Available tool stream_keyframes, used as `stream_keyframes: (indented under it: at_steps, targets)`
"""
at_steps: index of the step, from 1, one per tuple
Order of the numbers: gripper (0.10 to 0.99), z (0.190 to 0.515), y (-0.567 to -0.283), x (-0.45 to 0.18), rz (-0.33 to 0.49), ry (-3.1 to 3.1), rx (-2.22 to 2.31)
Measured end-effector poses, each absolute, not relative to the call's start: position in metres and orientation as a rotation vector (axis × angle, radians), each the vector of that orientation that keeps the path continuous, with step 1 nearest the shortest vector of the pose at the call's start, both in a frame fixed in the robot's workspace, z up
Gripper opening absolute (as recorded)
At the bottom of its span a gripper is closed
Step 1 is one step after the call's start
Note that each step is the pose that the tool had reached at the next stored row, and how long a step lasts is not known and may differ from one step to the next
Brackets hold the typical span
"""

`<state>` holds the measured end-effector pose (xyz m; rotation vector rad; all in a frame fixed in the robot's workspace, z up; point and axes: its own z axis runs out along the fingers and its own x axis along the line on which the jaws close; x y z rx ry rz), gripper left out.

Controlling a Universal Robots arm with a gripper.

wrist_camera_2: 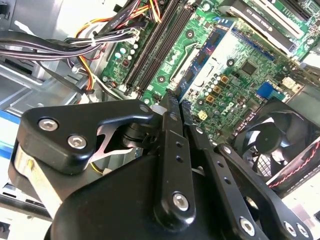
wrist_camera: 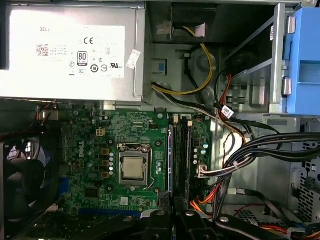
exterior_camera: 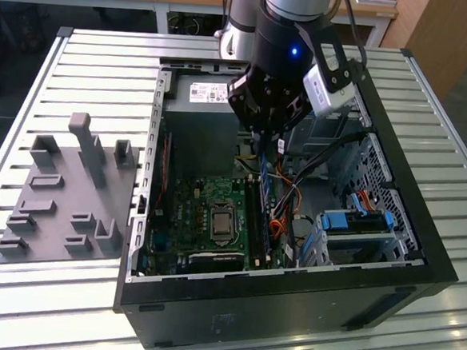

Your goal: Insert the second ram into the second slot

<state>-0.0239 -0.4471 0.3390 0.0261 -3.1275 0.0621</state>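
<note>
My gripper [exterior_camera: 264, 141] hangs inside the open computer case, over the motherboard's memory slots [exterior_camera: 256, 225]. Its jaws are shut on the second ram [wrist_camera_2: 202, 57], a thin dark-blue stick with a pale label that reaches out from between the black fingers [wrist_camera_2: 172, 150]. In the first wrist view the second ram [wrist_camera: 170, 160] shows edge-on as a blue line beside the long black slots [wrist_camera: 182, 150], just ahead of the gripper [wrist_camera: 172, 215]. In the exterior view the stick [exterior_camera: 264, 167] points down, a short way above the board. The slots [wrist_camera_2: 152, 47] lie off to one side of the stick.
The case [exterior_camera: 420, 260] lies open on a slatted metal table. A grey parts fixture [exterior_camera: 64, 195] sits at the exterior view's left. The power supply [wrist_camera: 70, 50], processor socket [wrist_camera: 132, 167], fan [wrist_camera_2: 270, 145], loose cables [wrist_camera: 240, 150] and a blue drive bay [exterior_camera: 350, 223] crowd around the slots.
</note>
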Motion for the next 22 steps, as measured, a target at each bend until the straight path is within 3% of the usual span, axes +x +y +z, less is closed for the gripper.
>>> stream_keyframes:
  at_steps: [22]
  targets:
    - [0.141, 0.3327, -0.4471, -0.0239, 0.062, -3.126, 0.026]
